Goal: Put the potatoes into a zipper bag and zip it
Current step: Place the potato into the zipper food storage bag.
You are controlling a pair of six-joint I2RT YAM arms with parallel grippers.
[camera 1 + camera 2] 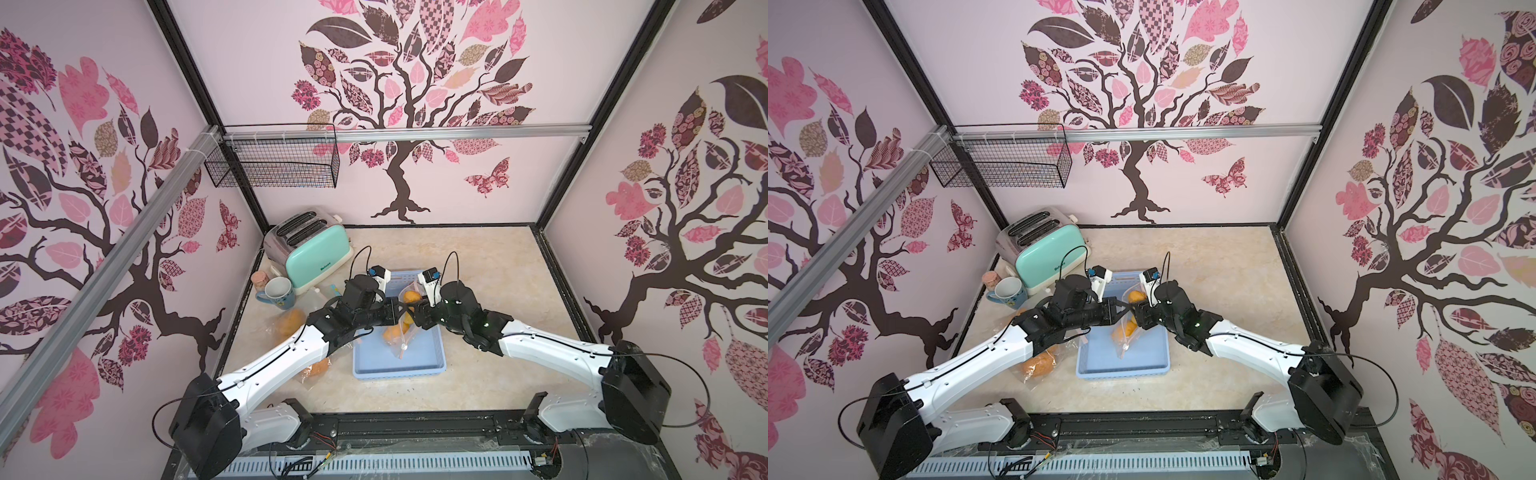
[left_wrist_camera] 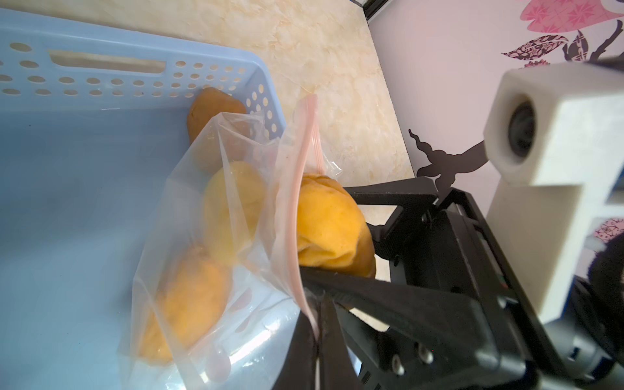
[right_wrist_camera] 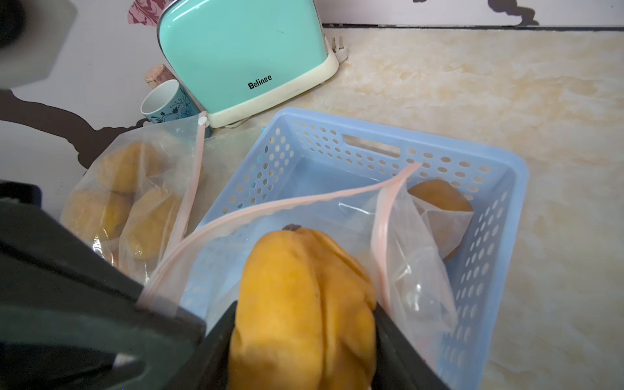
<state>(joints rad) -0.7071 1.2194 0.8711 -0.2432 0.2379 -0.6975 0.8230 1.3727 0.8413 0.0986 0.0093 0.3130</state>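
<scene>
potatoes (image 3: 304, 263): wrinkled, likely soft; one at the bag mouth over the basket (image 3: 516, 189), one loose in its far right corner.
zipper bag (image 3: 412, 280): looks thin, limp, slippery; best held by its zip rim.
left gripper (image 2: 315, 304): pinched tight on that rim.
right gripper (image 3: 305, 305): half spread, clasping the potato's sides.

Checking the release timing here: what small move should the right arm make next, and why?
Probably ease the held potato slightly deeper and release it: the right gripper has it at the mouth of the zipper bag, whose rim the left gripper pinches, with two potatoes inside.
</scene>
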